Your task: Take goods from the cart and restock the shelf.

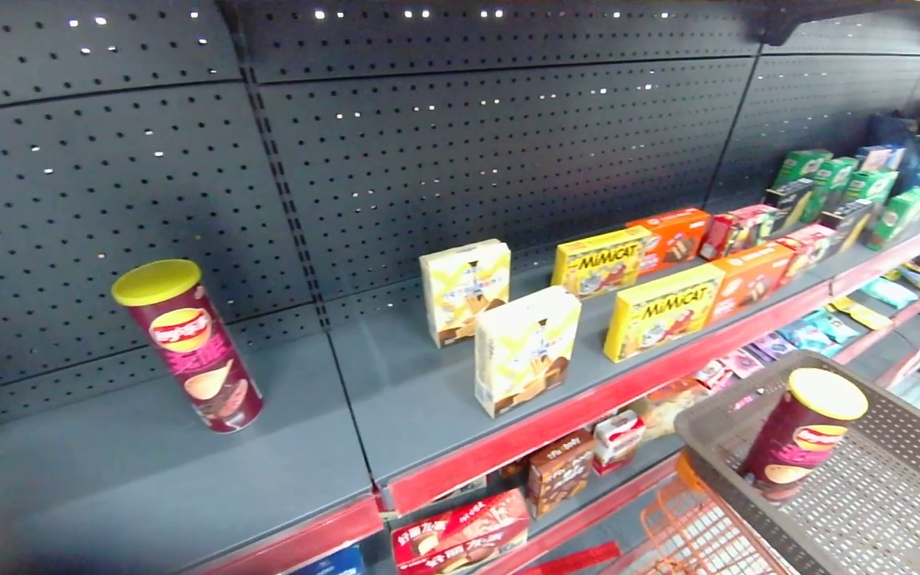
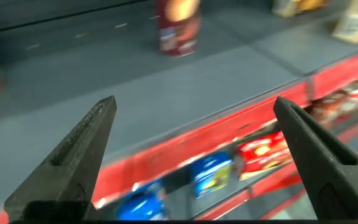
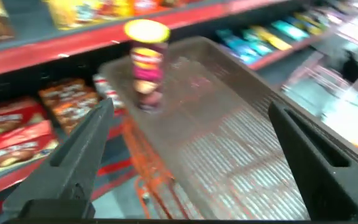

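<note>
A maroon chip can with a yellow lid (image 1: 191, 345) stands upright on the grey shelf (image 1: 188, 471) at the left, close to the pegboard back. The same can (image 2: 179, 28) shows beyond my left gripper (image 2: 194, 124), which hangs open and empty off the shelf's red front edge (image 2: 229, 134). A second maroon chip can (image 1: 805, 431) stands in the grey cart basket (image 1: 891, 495) at the lower right. My right gripper (image 3: 191, 134) is open and empty, held back from the basket (image 3: 229, 143) with that can (image 3: 146, 62) ahead of it.
White, yellow and orange boxes (image 1: 524, 347) stand in rows along the shelf to the right. Lower shelves hold red and brown packs (image 1: 460, 535). An orange cart frame (image 1: 684, 527) sits under the basket. The shelf around the left can is bare.
</note>
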`<state>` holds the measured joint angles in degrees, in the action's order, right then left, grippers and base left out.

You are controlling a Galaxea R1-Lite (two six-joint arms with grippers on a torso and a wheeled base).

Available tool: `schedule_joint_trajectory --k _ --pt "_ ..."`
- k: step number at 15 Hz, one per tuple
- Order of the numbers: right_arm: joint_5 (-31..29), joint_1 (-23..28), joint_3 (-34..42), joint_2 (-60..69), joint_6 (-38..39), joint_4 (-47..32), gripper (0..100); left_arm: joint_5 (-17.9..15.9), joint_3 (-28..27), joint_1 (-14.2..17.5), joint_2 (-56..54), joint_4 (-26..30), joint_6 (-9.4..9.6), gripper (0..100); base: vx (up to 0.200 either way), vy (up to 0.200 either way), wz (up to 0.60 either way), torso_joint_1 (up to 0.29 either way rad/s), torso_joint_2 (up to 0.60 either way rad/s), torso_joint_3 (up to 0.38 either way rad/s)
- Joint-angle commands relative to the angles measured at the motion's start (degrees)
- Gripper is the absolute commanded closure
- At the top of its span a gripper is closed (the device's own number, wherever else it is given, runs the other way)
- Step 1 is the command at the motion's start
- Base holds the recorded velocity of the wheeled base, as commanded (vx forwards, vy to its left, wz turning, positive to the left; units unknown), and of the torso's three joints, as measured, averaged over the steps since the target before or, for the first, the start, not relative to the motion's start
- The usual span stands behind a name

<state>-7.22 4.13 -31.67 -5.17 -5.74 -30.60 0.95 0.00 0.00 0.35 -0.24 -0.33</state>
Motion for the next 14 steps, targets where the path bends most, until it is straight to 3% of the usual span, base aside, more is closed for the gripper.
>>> schedule_joint_trajectory --k 1,4,11,14 --pt "0.0 -0.1 -0.1 -0.1 0.1 0.0 0 0.0 0.0 0.0 0.1 0.0 -0.02 0 0.000 0.000 -0.60 0.002 0.00 0.002" --pt "0.0 -0.1 -0.1 -0.1 0.8 0.0 0 0.0 0.0 0.0 0.0 0.0 -0.02 0 0.000 0.000 -0.60 -0.001 0.00 0.001" --pt "4.4 0.9 1.1 -0.2 3.1 -0.1 0 0.0 0.0 0.0 0.0 0.0 -0.02 0 0.000 0.000 0.00 0.000 0.00 0.000" --pt "4.1 1.5 -0.1 -0.2 3.5 -4.5 0 0.0 0.0 0.0 0.0 0.0 -0.02 0 0.000 0.000 0.00 0.000 0.00 0.000"
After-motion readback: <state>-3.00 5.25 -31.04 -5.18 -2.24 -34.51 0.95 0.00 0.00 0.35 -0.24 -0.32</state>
